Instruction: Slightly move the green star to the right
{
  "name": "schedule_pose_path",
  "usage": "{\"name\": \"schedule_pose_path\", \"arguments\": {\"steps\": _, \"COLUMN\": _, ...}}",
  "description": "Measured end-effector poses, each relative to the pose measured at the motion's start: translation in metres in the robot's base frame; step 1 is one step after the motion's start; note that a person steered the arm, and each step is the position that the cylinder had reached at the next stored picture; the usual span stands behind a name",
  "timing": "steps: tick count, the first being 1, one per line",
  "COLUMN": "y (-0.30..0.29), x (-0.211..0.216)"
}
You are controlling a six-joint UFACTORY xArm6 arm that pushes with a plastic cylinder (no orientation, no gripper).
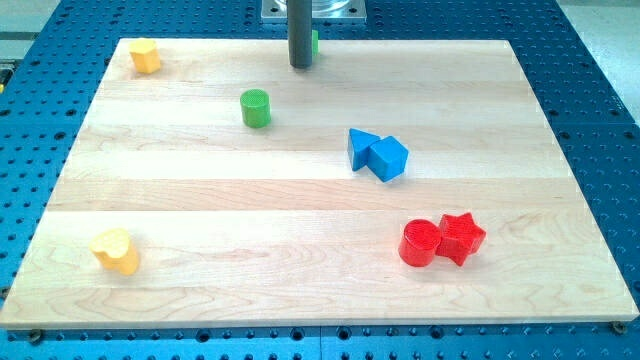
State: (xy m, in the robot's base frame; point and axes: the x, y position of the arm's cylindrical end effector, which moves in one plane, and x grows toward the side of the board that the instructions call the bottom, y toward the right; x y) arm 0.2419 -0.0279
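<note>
Camera view shows my tip (301, 66), a bare rod holding nothing, planted at the board's top edge, in front of the mostly hidden green star (314, 42), presumably placed there to nudge it rightward. The green cylinder (256, 108) sits nearby, below-left.

The table (300, 200) is pale wood with faint lengthwise grain bands, set on a blue surface (600, 110) patterned with rows of small dark holes. My tip (301, 66) ends a dark grey rod. A sliver of a green block (314, 42), its shape hidden, shows at the rod's side. The green cylinder (256, 108) has a finely ribbed top. The two blue blocks (377, 154) are a strong mid-blue. The red cylinder (419, 243) and red star (461, 238) are bright red. The yellow block by the far left corner (146, 56) and the yellow block by the near left corner (116, 251) are warm yellow.
</note>
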Motion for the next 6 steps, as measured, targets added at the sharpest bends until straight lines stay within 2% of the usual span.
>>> {"name": "schedule_pose_path", "arguments": {"steps": 1, "y": -0.053, "x": -0.019}}
{"name": "schedule_pose_path", "arguments": {"steps": 2, "y": -0.042, "x": -0.048}}
{"name": "schedule_pose_path", "arguments": {"steps": 3, "y": -0.002, "x": -0.039}}
{"name": "schedule_pose_path", "arguments": {"steps": 4, "y": 0.013, "x": -0.021}}
{"name": "schedule_pose_path", "arguments": {"steps": 5, "y": 0.019, "x": 0.005}}
{"name": "schedule_pose_path", "arguments": {"steps": 6, "y": 0.040, "x": 0.053}}
